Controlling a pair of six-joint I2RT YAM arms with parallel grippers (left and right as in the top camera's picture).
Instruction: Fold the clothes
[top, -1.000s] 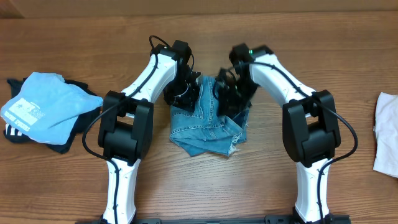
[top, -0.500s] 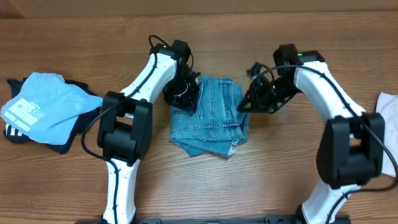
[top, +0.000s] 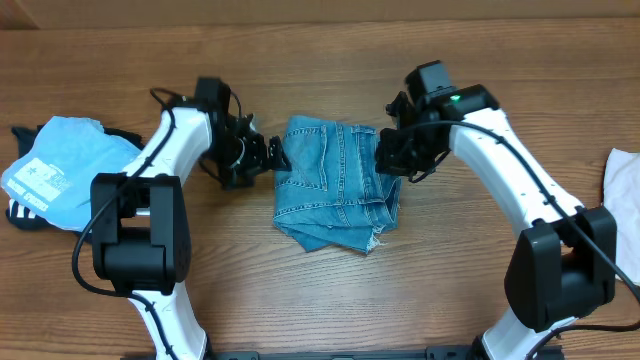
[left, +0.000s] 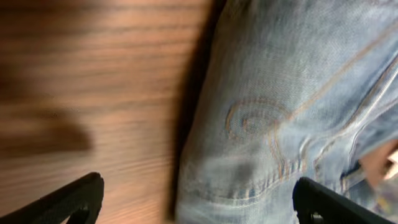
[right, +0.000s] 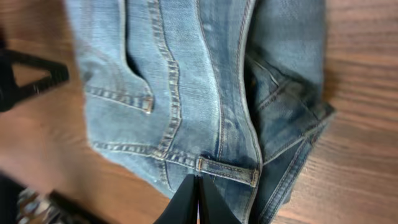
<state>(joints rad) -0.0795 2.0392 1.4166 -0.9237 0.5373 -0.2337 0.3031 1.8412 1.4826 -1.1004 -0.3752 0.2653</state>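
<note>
The long light-blue denim jeans (top: 335, 185) lie folded in a compact bundle at the middle of the brown wooden desk (top: 320, 310), with a frayed hem poking out at the lower right corner. How many layers lie underneath cannot be made out from above.

The left fingers (left: 78, 200) are spread wide and released, holding nothing. Only their dark tips show at the bottom corners of the wrist view, just beside the bundle's left edge. That view is blurred, though a curled pocket stitch is readable.

The right fingers (right: 191, 200) are clenched together with no cloth visible between them, above the waistband seam near a belt loop. Whether they touch the denim is unclear.

At the far left, a sky-blue white-printed shirt (top: 65, 170) covers most of a black garment (top: 112, 232). A cream-white garment (top: 622, 210) is cut off by the right edge.
</note>
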